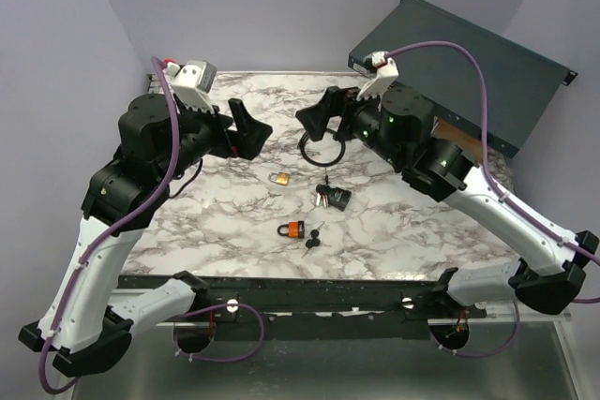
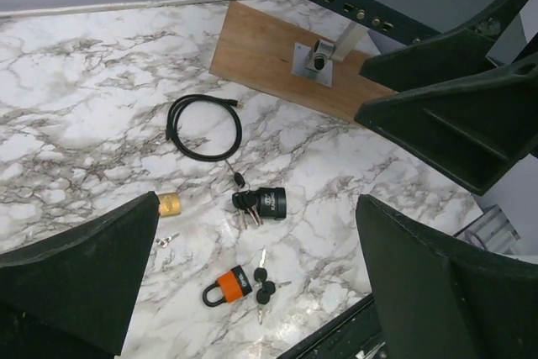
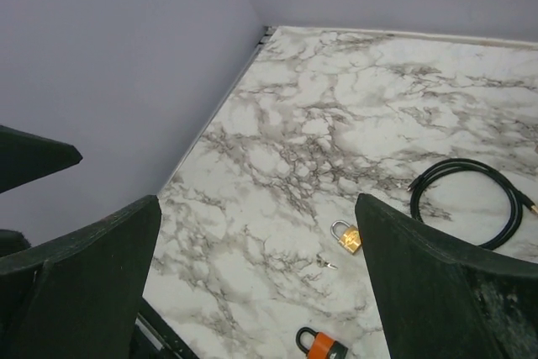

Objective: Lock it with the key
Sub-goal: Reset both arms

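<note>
Progress: by my reading the task is at its start. No key is held, and no key can be seen sitting in a lock.
Left to do: pick up a key, steady the matching padlock, insert the key and turn it. All of this appears undone.
Left hand (image 1: pixel 251 130): released, with its jaws spread wide and nothing between them. It hangs in the air above the left-centre of the bench (image 1: pixel 216 231).
Right hand (image 1: pixel 317 119): also released and empty. It is raised above the back of the bench and faces the left hand.
Brass padlock (image 1: pixel 278 178): lies flat near the bench's middle, with a small key (image 3: pixel 326 264) just beside it.
Black padlock (image 2: pixel 271 201): lies right of the brass one, with a bunch of keys (image 2: pixel 245 202) touching it.
Orange padlock (image 2: pixel 227 286): is the nearest of the three to the arm bases, with black-headed keys (image 2: pixel 263 279) just beside its body.
Which lock is meant: cannot tell, and whether each shackle is shut is too small to judge.
Locks relative to hands: all three lie below and nearward of both hands, between them, and neither hand touches one. The brass padlock is closest to the left hand and the black padlock is closest to the right.
Cable (image 2: pixel 204 127): a black coil resting beyond the locks, under the right hand.
</note>
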Controlling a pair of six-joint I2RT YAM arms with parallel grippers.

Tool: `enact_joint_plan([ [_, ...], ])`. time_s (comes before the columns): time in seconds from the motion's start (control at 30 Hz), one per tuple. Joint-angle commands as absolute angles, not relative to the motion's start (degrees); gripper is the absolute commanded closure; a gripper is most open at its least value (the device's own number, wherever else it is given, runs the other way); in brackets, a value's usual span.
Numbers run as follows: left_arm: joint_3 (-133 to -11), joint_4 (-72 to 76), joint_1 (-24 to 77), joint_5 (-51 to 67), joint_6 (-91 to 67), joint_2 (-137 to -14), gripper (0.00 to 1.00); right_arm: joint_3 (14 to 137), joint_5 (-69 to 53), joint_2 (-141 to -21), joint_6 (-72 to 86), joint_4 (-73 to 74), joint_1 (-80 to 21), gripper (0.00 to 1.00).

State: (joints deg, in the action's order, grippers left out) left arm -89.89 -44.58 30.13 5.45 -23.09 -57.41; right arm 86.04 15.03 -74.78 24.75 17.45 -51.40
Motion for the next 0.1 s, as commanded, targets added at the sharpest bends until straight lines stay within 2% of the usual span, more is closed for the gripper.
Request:
enact_joint_plan([
  [0.0, -89.1, -44.6, 30.4, 3.6, -21.8, -56.8, 0.01, 84.7, 11.4, -73.6, 25.9, 17.1, -51.4, 0.00],
  [0.07, -88.6, -44.3, 30.4, 3.9, -22.0, -56.7, 0.01, 84.8, 11.0, -73.6, 26.0, 17.1, -51.4, 0.00],
])
